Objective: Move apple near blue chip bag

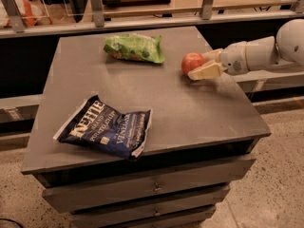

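The apple (191, 62), small and red-orange, sits on the right side of the grey table top (156, 99). My gripper (199, 65) reaches in from the right at the apple's level. Its pale fingers (207, 71) stand apart, one in front of the apple and one behind it, and the apple sits at their tips. The blue chip bag (105, 132), dark navy with white "Kettle" lettering, lies flat near the table's front left edge, far from the apple.
A green bag (135, 47) lies at the back middle of the table, left of the apple. The table has drawers (142, 189) below. A railing and shelf run behind the table. The white arm (266, 51) crosses the right edge.
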Robot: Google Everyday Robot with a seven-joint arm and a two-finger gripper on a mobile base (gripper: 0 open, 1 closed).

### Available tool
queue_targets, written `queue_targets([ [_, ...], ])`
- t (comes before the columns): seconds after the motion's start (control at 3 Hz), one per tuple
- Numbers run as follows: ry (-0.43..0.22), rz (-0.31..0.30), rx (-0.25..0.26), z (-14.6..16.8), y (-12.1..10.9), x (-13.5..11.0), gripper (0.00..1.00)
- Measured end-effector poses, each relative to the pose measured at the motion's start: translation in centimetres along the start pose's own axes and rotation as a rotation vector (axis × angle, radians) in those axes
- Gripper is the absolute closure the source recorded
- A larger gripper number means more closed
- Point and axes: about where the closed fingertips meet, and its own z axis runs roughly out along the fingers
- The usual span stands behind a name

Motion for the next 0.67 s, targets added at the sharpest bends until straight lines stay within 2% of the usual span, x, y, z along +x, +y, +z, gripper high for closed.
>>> queue_targets([
  [0.33,0.029,0.026,-0.080,0.3,2.5,-1.1,1.00],
  [0.67,0.077,0.036,-0.175,0.3,6.8,-1.8,1.00],
])
